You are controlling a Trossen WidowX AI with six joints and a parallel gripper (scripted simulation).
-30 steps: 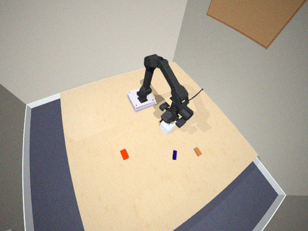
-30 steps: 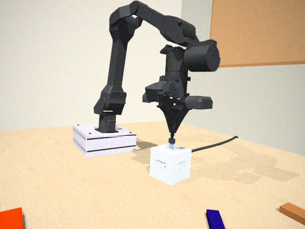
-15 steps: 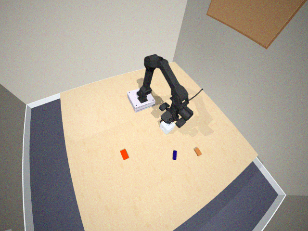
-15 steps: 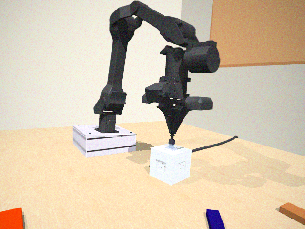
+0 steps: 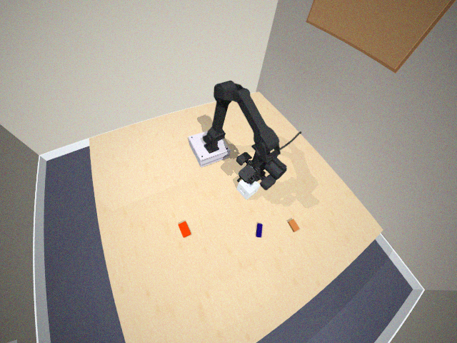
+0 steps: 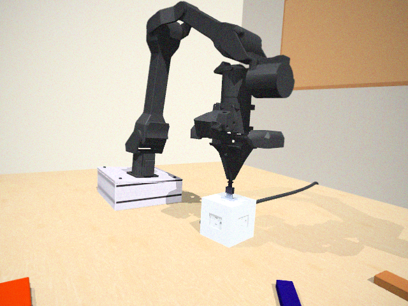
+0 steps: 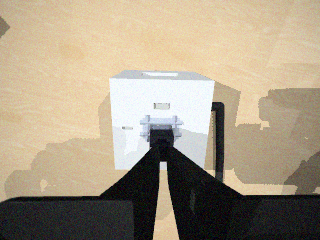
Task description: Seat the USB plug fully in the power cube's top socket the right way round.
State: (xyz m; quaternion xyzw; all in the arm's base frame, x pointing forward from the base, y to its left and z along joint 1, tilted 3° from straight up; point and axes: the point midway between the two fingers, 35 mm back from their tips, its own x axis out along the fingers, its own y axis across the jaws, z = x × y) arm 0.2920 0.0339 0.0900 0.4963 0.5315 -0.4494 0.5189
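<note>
The white power cube point(image 5: 247, 189) point(image 6: 227, 221) point(image 7: 132, 95) stands on the table, sockets in its visible side faces. The USB plug point(image 6: 229, 190) point(image 7: 161, 136), with a black body, stands upright over the socket on the cube's top. Some pale metal shows between its black body and the cube's top in the exterior view. My gripper point(image 6: 230, 181) point(image 7: 162, 154) points straight down above the cube and is shut on the USB plug. How deep the plug's tip sits, and which way round it faces, I cannot tell.
A black cable point(image 5: 291, 141) point(image 6: 286, 194) point(image 7: 218, 142) runs from beside the cube. An orange-red block point(image 5: 184, 229) point(image 6: 15, 292), a dark blue block point(image 5: 258, 229) point(image 6: 287, 292) and a brown-orange block point(image 5: 293, 225) point(image 6: 392, 284) lie on the table point(image 5: 155, 266). The arm's pale base box point(image 5: 213, 159) point(image 6: 148, 194) stands behind.
</note>
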